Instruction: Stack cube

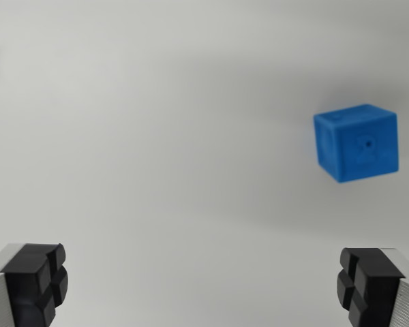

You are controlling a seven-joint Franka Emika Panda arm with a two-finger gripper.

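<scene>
Ahead, a blue cube rests on the pale bench, toward the wrist view's right of the tool, whose jaws stand wide apart, holding nothing.

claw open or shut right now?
Open. The claw has its two fingers at opposite bottom corners of the wrist view, with bare surface between them. The blue cube sits apart, ungrasped.
</scene>
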